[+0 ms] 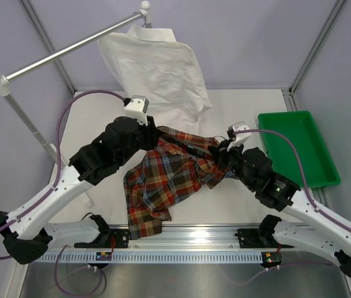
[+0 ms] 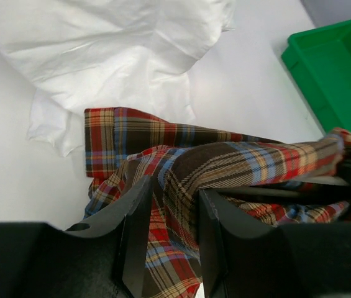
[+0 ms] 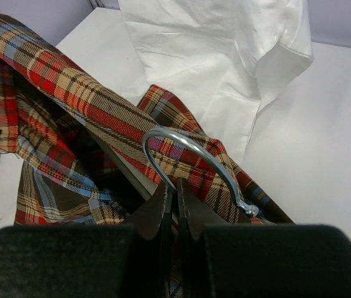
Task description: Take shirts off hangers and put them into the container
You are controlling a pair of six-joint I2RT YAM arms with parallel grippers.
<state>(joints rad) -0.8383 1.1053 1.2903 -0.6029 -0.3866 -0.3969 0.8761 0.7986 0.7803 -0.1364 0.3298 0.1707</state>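
White table [image 1: 218, 205], nothing fancy. Our right gripper [image 3: 176, 184] pinches the hanger [image 3: 194, 146] just ahead; left gripper [image 2: 175, 194] jaws part-spread around plaid shirt [image 2: 237, 162]. We'd hold steady, tug cloth gently.

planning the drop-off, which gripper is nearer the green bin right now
Right. The right gripper, clamping the hanger, is left of the green bin in the top view; the left gripper is farther off, across the plaid shirt by the white shirt.
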